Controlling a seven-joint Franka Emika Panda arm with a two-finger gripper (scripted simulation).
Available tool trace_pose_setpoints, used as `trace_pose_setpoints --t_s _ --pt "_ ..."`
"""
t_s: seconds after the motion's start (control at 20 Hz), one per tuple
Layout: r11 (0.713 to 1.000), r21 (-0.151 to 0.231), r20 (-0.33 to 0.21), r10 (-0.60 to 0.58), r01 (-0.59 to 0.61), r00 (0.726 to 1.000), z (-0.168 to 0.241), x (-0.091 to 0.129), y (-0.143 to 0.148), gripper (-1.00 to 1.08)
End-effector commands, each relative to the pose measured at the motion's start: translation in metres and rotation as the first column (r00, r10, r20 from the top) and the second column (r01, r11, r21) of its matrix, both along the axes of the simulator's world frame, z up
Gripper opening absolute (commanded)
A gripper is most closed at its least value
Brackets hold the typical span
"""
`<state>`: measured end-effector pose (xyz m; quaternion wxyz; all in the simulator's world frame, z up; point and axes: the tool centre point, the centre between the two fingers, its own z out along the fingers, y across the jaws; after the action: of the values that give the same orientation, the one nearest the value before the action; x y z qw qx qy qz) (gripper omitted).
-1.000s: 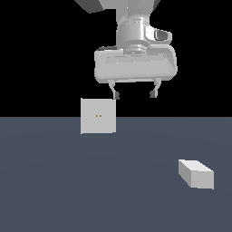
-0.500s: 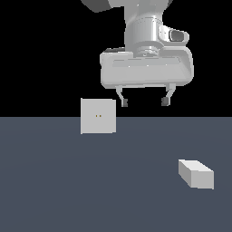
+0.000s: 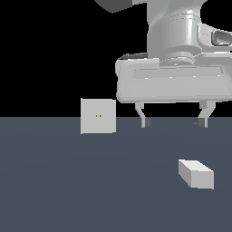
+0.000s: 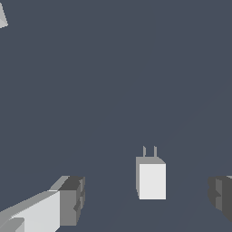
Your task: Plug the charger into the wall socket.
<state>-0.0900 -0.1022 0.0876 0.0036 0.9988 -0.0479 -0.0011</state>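
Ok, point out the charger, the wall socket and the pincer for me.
charger (image 3: 195, 174): exterior view, on its top face.
wall socket (image 3: 98, 116): exterior view, plate centre by the two holes.
pincer (image 3: 171, 123): exterior view, midway between the open fingertips.

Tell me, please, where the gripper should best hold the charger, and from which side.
Grip the charger across its two long flat sides, coming from above. It lies flat, and its prongs stick out of one end, so that end should stay free. The open gripper looks wide enough.

Charger (image 3: 196, 173) light grey; wall socket (image 3: 98, 116) pale grey, orange-brown holes.
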Motion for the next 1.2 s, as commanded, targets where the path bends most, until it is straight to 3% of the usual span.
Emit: trace_pose_setpoints --t_s 0.0,0.35,0.75,1.15 --pt "1.000 0.002 0.002 -0.004 0.004 1.000 -0.009 -0.012 -0.007 1.00" --pt "1.000 0.005 0.003 -0.009 0.009 1.000 -0.023 -0.029 -0.018 1.00" --pt "1.000 0.006 0.002 -0.010 0.010 1.000 -0.030 -0.029 -0.018 1.00" --pt "1.000 0.007 0.003 -0.010 0.010 1.000 -0.064 -0.031 -0.019 1.00"
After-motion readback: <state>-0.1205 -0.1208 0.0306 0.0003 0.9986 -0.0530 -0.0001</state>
